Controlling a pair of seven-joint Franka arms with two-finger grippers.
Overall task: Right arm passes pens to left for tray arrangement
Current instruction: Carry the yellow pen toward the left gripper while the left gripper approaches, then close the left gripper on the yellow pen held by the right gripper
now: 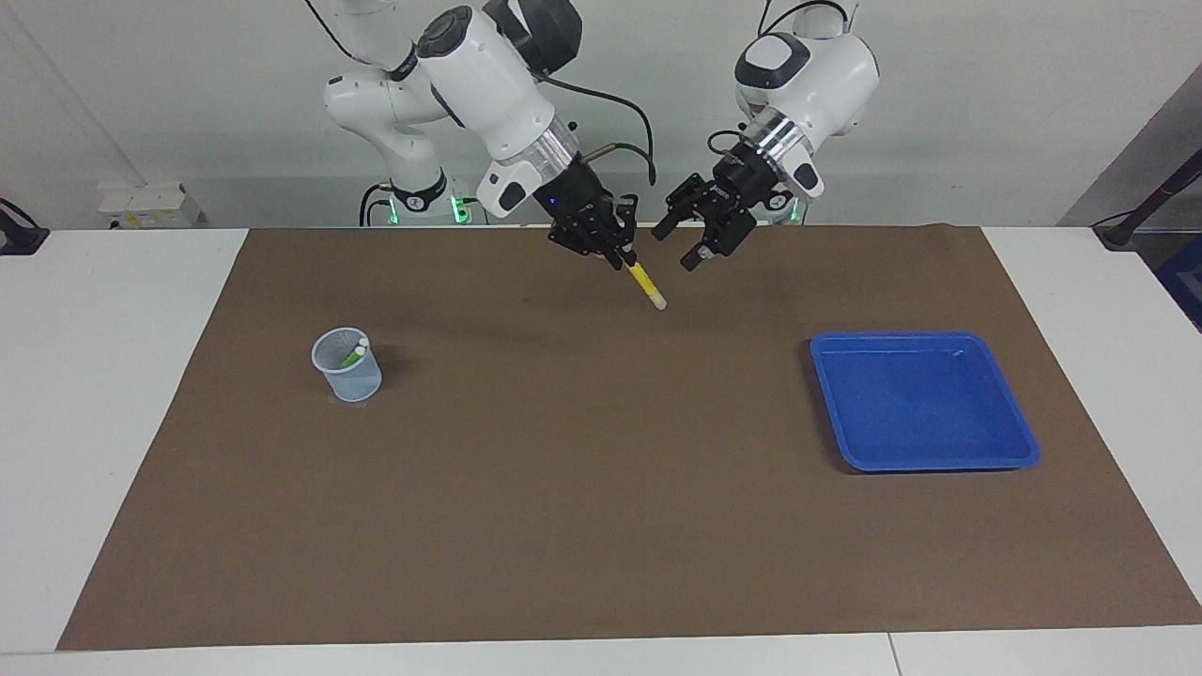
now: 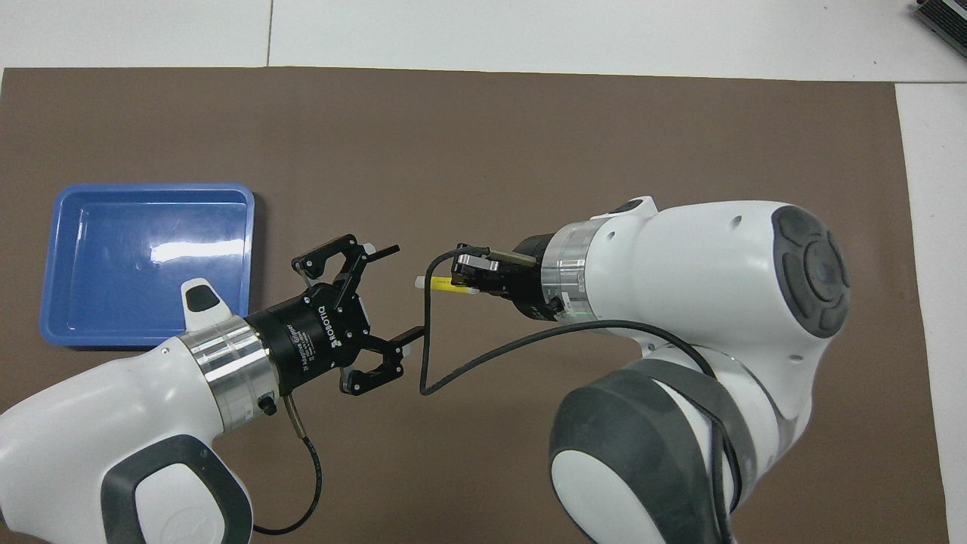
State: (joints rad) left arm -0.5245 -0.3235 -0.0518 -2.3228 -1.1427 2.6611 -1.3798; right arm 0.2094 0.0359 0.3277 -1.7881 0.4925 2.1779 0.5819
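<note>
Upper centre of the facing view: right gripper [image 1: 615,252] clamps the yellow pen [image 1: 646,284], its pale tip slanting down over the mat [image 1: 582,488], left gripper [image 1: 693,242] just beside, spread wide and empty.
Light, stiff, probably slick; the bare lower barrel looks the best hold. Tray [image 1: 1019,441] at right and cup [image 1: 347,368] at left sit well apart, so room is ample.
</note>
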